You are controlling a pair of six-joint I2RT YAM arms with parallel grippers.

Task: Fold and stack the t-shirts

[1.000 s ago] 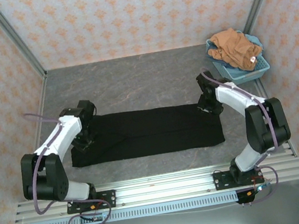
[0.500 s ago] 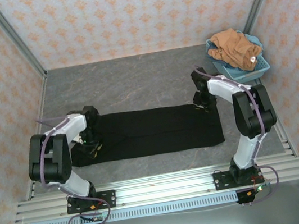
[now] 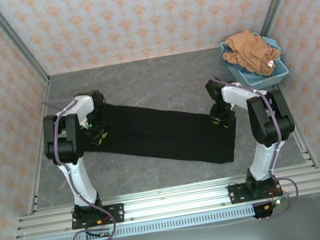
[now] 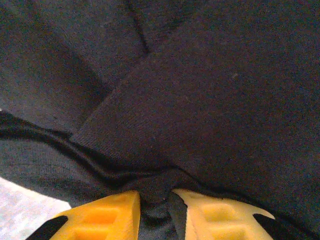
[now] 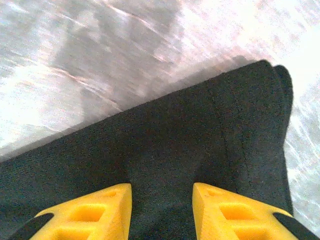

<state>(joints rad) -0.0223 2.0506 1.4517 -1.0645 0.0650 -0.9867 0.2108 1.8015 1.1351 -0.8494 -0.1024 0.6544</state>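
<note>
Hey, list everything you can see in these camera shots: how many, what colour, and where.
black t-shirt: one, black, folded into a long strip, slanting across the table's middle
orange-brown t-shirt: one, orange-brown, heaped in the basket
basket: one, light blue, far right corner
table: one, grey marbled
left pincer: one, yellow fingers, opening at the black t-shirt's left end
right pincer: one, yellow fingers, cloth of its right end between them

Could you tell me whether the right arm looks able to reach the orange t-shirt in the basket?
Probably yes: the orange t-shirt lies uncovered atop the basket nearby, and the right end effector is part open over the black t-shirt and grips nothing.
</note>
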